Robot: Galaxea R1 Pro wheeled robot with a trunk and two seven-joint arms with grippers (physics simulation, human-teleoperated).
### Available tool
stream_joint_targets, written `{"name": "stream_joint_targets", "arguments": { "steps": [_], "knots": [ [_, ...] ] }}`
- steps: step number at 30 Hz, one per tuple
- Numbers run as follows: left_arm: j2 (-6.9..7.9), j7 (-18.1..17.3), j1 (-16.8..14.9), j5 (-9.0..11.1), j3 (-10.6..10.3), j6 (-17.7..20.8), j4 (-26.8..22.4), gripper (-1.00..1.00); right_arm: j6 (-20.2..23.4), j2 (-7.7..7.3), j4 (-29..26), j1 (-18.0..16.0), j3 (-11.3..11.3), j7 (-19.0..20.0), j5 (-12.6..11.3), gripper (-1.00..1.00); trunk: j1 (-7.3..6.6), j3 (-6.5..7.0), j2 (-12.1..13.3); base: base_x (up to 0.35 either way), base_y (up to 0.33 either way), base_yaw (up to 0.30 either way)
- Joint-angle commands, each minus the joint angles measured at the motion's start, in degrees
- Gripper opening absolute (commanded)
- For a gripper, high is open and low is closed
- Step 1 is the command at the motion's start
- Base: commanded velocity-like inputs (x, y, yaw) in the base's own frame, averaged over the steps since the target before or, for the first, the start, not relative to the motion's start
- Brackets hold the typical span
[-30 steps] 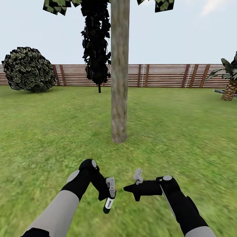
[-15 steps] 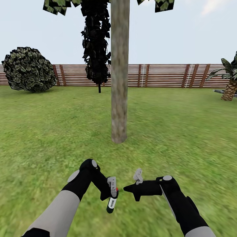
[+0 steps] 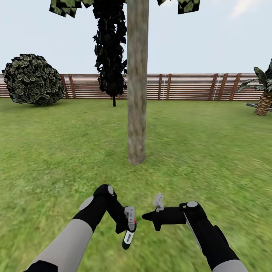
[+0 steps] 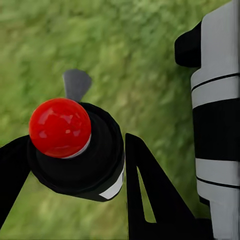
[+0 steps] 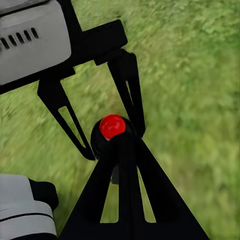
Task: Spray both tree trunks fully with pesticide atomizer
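While we face the near trunk, the atomizer is in hand and spraying has yet to show.

Our left gripper (image 3: 130,223) is closed around the pesticide atomizer (image 3: 128,238) at lower centre of the head view, its red cap (image 4: 60,127) toward the wrist camera. Our right gripper (image 3: 148,216) sits just beside it; it stands closed. The tree (image 3: 136,83) rises at centre, bare of speckles (as far as we can judge), so next we must bring the atomizer's red cap to our right gripper's fingertips.
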Motion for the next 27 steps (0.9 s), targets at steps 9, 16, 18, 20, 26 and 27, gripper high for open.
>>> {"name": "stream_joint_targets", "arguments": {
  "steps": [9,16,18,20,26,27],
  "knots": [
    [0.00,0.0,0.0,0.4,-0.2,0.0,0.3,-1.00,0.0,-0.03,0.0,0.0,0.0,0.0,0.0,-1.00,0.00,0.00,0.0,0.000,0.000,0.000],
    [0.00,0.0,0.0,6.1,-1.0,-0.3,0.3,-1.00,0.0,-0.04,0.0,0.0,0.0,0.0,0.0,-1.00,0.00,0.00,0.0,0.000,0.000,0.000],
    [0.00,0.0,0.0,6.5,-1.5,-0.4,0.3,-1.00,0.0,-0.04,0.0,0.0,0.0,0.0,0.0,-1.00,0.00,0.00,0.0,0.000,0.000,0.000],
    [0.00,0.0,0.0,6.7,-1.6,-0.4,0.2,-1.00,0.0,-0.04,0.0,0.0,0.1,0.0,0.0,-1.00,0.00,0.00,0.0,0.000,0.000,0.000],
    [0.00,0.0,0.0,6.8,-1.7,-0.4,0.2,-1.00,0.0,-0.03,0.0,0.0,0.1,0.0,0.0,-1.00,0.00,0.00,0.0,0.000,0.000,0.000],
    [0.00,0.0,0.0,6.9,-1.7,-0.4,0.0,-1.00,0.0,-0.03,0.0,0.0,0.1,0.0,0.0,-1.00,0.00,0.00,0.0,0.000,0.000,0.000]
  ]
}}
